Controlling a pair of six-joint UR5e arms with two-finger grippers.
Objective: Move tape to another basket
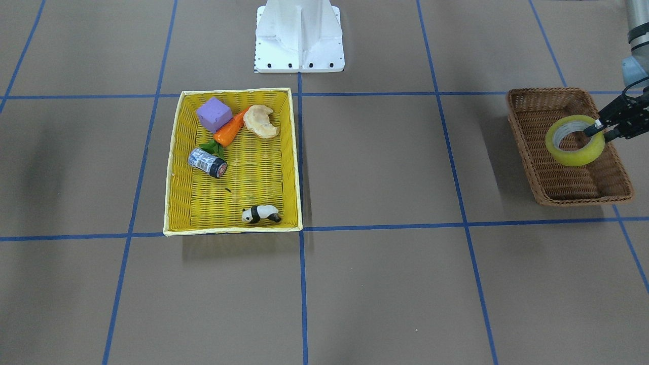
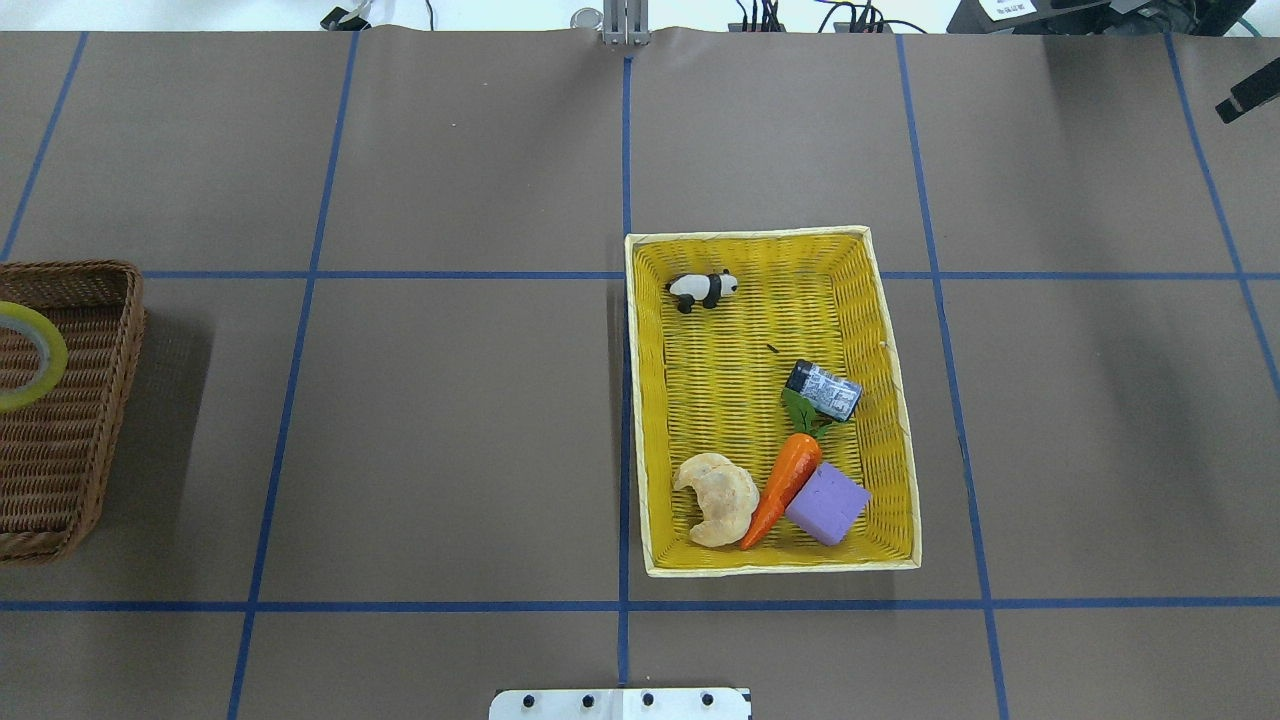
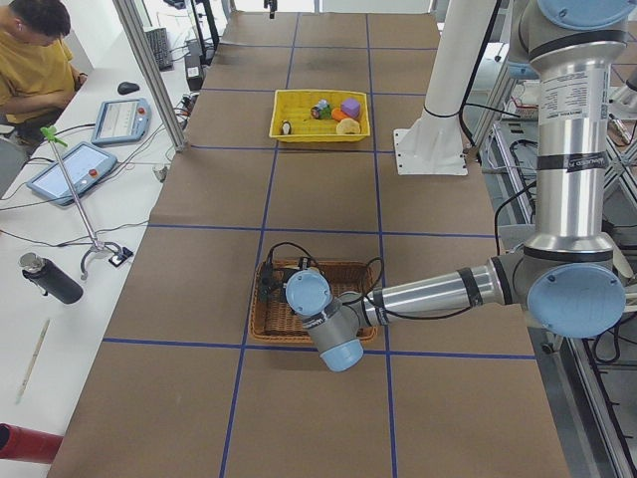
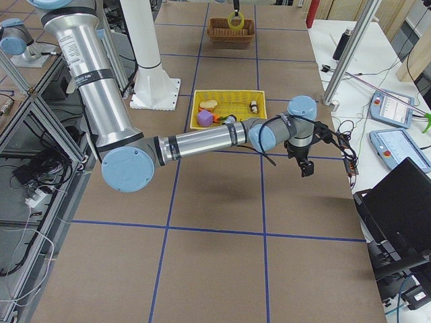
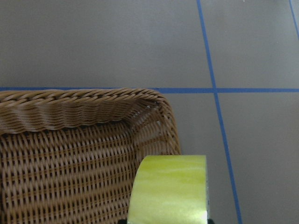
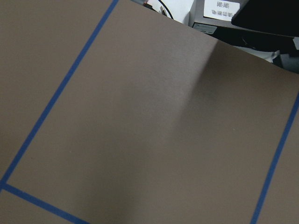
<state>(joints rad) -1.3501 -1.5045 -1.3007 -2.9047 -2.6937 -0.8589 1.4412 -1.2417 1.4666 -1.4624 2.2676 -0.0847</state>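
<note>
The tape (image 1: 575, 152), a yellowish roll with a white core, hangs tilted over the dark brown wicker basket (image 1: 552, 177) at the table's end. My left gripper (image 1: 598, 129) is shut on the roll's wall, one finger inside the ring and one outside. The left wrist view shows the tape (image 5: 170, 189) above a corner of the basket (image 5: 70, 158). In the overhead view the tape (image 2: 25, 385) and the basket (image 2: 75, 450) sit at the left edge. My right gripper (image 4: 306, 167) hovers over bare table, away from both baskets. I cannot tell whether it is open.
A yellow woven basket (image 1: 172, 167) near the table's middle holds a purple cube (image 1: 213, 113), a carrot (image 1: 230, 129), a pastry (image 1: 260, 121), a labelled jar (image 1: 207, 162) and a toy panda (image 1: 260, 214). The robot's white base (image 1: 299, 35) stands behind it.
</note>
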